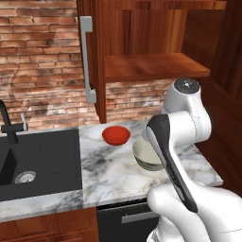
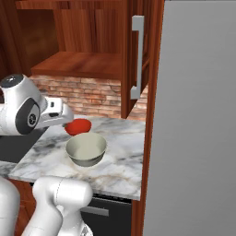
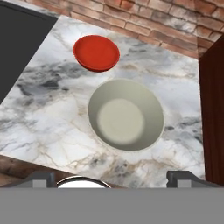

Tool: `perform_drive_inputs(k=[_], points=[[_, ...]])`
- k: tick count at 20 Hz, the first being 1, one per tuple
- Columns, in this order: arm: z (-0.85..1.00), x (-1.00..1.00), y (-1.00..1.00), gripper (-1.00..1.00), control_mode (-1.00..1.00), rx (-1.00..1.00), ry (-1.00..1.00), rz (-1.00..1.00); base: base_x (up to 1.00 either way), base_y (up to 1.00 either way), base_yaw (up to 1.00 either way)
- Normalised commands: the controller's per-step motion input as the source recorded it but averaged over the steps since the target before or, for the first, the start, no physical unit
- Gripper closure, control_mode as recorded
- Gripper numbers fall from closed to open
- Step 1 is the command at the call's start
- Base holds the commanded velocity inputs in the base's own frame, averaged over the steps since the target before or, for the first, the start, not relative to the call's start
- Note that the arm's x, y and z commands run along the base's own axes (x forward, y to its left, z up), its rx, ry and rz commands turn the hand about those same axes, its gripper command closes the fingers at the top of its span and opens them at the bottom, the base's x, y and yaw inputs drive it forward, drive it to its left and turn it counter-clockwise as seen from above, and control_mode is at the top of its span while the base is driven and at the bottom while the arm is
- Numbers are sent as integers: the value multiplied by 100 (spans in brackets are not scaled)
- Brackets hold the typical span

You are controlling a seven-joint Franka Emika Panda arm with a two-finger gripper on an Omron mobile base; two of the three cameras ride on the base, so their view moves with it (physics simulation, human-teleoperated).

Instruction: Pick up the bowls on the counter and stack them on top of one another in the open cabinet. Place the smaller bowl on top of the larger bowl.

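The small red bowl (image 1: 116, 134) (image 2: 78, 126) (image 3: 96, 53) sits on the marble counter (image 1: 108, 172) (image 2: 120, 162) (image 3: 48, 114), near the brick wall. The larger grey-beige bowl (image 1: 143, 154) (image 2: 86, 149) (image 3: 126, 114) stands upright just in front of it, partly behind my forearm in the left base view. My gripper (image 3: 113, 179) hovers above the counter's front edge, short of the larger bowl; its fingertips (image 3: 41, 178) are spread wide with nothing between them. The open wooden cabinet's shelf (image 1: 151, 66) (image 2: 83, 64) hangs above the counter and is bare.
A black sink (image 1: 38, 160) (image 3: 17, 39) with a dark faucet (image 1: 7, 124) lies left of the counter. The cabinet door's grey bar handle (image 1: 86, 59) (image 2: 137, 57) hangs above the counter. A tall grey panel (image 2: 198, 115) and a dark wood side wall (image 3: 213, 109) bound the right.
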Motion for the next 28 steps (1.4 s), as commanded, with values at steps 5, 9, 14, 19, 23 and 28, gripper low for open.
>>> perform_drive_inputs(k=[5, 9, 14, 19, 23, 28], points=[[-2, 0, 6, -100, -100, -6, -1, 2, 0, 0, 0], [-11, 0, 10, -100, -100, -5, -4, 1, 0, 0, 0], [-18, 7, 7, -100, -100, -4, -4, 0, 0, 0, 0], [-15, 11, 3, -100, -100, -3, -3, 0, 0, 0, 0], [-9, 14, 0, -100, -100, -1, -1, 0, 0, 0, 0], [-3, 23, 0, -100, -100, 0, 0, 0, 0, 0, 0]])
